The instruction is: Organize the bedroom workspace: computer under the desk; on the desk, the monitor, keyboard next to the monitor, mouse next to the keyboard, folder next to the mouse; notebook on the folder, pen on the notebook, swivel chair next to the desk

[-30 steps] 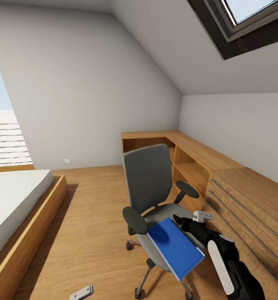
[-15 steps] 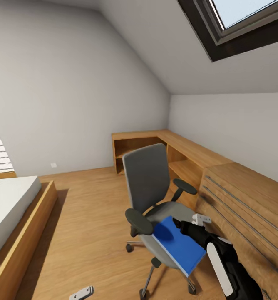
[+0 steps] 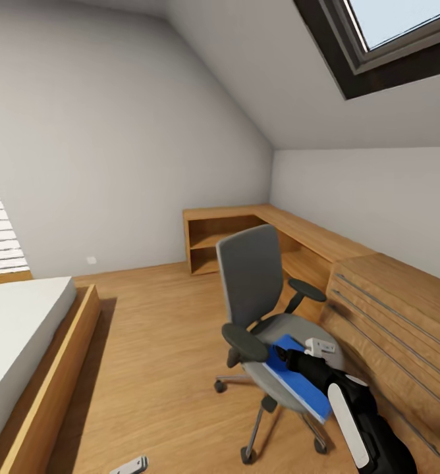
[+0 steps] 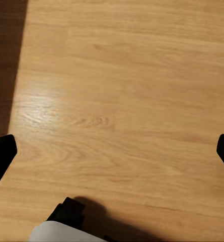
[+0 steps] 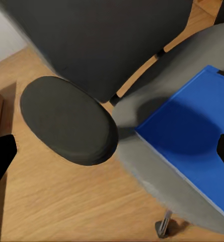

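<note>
The swivel chair (image 3: 251, 276), grey with black armrests, stands on the wood floor beside the wooden drawer unit. The bright blue folder (image 3: 300, 385) lies flat on its seat and juts over the seat's near edge. My right gripper (image 3: 281, 356) hovers just over the folder's far end, open. In the right wrist view the folder (image 5: 192, 136) and one armrest (image 5: 66, 118) lie below the right gripper (image 5: 112, 154), whose fingertips (image 5: 1, 156) stand wide apart. My left gripper (image 3: 129, 466) hangs low over bare floor, and in the left wrist view it (image 4: 112, 154) is open.
A light wooden drawer unit (image 3: 391, 309) runs along the right wall and joins a low corner shelf (image 3: 246, 220). The white-sheeted bed (image 3: 16, 329) fills the left. A skylight (image 3: 391, 39) sits in the sloped ceiling. Open floor lies between bed and chair.
The whole view has shifted, so the camera moved. The chair now stands further right against the shelf, and less of the folder shows past my right arm.
</note>
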